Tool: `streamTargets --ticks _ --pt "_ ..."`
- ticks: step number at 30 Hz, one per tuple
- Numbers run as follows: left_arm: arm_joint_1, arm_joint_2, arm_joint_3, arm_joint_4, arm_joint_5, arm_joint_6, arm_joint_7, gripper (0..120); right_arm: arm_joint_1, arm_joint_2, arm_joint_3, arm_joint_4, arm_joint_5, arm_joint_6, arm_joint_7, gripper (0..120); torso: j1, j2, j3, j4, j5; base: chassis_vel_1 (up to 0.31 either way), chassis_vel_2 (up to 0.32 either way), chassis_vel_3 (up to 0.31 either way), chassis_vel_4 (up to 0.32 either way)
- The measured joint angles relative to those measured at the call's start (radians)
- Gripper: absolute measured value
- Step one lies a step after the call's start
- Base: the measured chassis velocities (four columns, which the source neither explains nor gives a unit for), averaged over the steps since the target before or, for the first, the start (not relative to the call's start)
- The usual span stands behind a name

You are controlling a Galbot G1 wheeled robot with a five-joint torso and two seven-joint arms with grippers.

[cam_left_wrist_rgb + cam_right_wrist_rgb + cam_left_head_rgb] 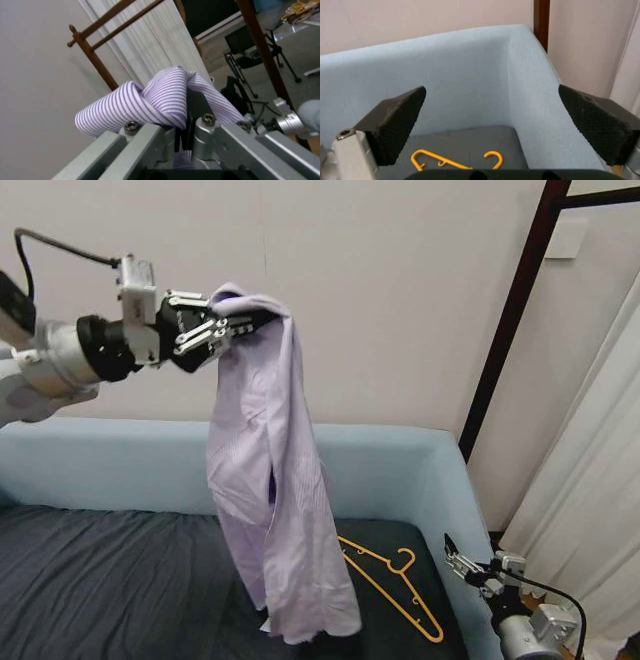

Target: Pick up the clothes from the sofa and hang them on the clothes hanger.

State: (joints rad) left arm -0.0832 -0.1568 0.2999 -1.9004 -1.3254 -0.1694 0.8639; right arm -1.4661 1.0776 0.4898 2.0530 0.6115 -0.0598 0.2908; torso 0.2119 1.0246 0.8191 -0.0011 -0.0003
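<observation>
A lilac striped shirt point(270, 500) hangs in the air above the sofa, its hem just over the dark seat cushion. My left gripper point(245, 318) is shut on the shirt's top, high at the left of the head view. Seen from the left wrist, the striped cloth point(165, 101) bunches over the closed fingers. A wooden clothes rack point(510, 330) stands to the right of the sofa, its dark post rising out of view. My right gripper point(462, 562) stands open and low by the sofa's right arm, holding nothing.
A yellow hanger point(395, 580) lies on the dark seat cushion point(110, 580) near the sofa's right end, also seen as hanger point(455, 161). The light-blue sofa back point(120, 465) and right armrest point(540, 112) enclose the seat. White curtains point(590, 520) hang at the far right.
</observation>
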Motion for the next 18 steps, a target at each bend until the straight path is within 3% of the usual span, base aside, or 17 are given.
streamTargets --ticks 5,9,15,18 --pt "0.172 0.020 -0.044 0.005 0.068 -0.050 0.005 0 -0.007 0.012 0.001 -0.004 -0.002 0.001 0.002 100 0.000 0.000 0.000 0.0003 0.0004 0.000 0.000 0.000 0.000" --pt "0.436 -0.065 -0.064 0.034 0.278 -0.113 -0.059 0 -0.038 0.031 -0.001 0.012 -0.003 0.004 0.000 100 0.000 0.000 0.000 -0.0011 -0.0002 0.000 0.000 0.000 0.000" --pt "0.504 -0.100 -0.054 0.076 0.380 -0.151 -0.065 0 -0.054 0.031 -0.031 0.028 0.014 0.008 -0.019 100 0.000 0.000 0.000 -0.0006 -0.0003 0.000 0.000 0.000 0.000" --pt "0.518 -0.074 -0.038 0.113 0.445 -0.175 -0.006 0 -0.048 0.021 -0.125 0.031 0.022 0.022 -0.047 100 0.000 0.000 0.000 -0.0007 0.0001 0.000 0.000 0.000 0.000"
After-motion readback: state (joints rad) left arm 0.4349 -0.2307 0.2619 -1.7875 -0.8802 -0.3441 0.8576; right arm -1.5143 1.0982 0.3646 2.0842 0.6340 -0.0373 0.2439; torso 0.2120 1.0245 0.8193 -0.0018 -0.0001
